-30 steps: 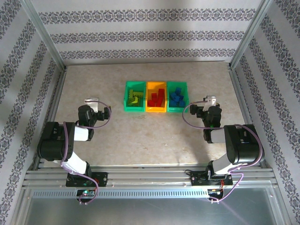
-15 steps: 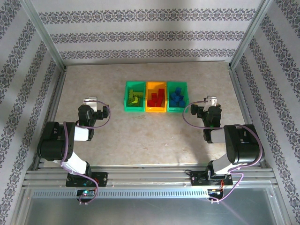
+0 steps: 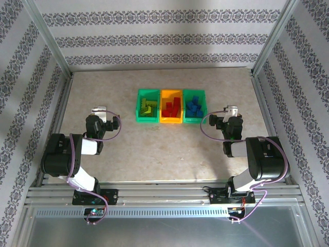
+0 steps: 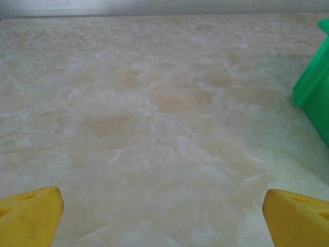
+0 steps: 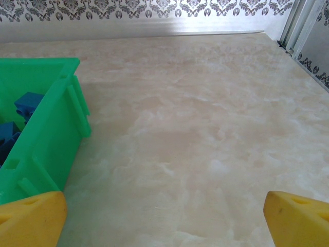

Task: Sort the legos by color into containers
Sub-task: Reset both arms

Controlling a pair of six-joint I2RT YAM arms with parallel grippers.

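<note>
Legos (image 3: 171, 108) sit in containers (image 3: 170, 121) on marbled table (image 3: 154, 149), patterned walls (image 3: 164, 38) around; left gripper (image 3: 98, 110), right gripper (image 3: 232, 109) gape empty.

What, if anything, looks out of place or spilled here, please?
Nothing stands out: yellow-green legos sit in the left green bin, red legos the orange bin, blue legos the right green bin; none on the table.

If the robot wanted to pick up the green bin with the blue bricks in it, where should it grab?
Probably the green bin's outer right wall, from above with the right claw, one finger inside and one outside. That wall stands thin, upright and free; the opposite side sits against the orange bin.
</note>
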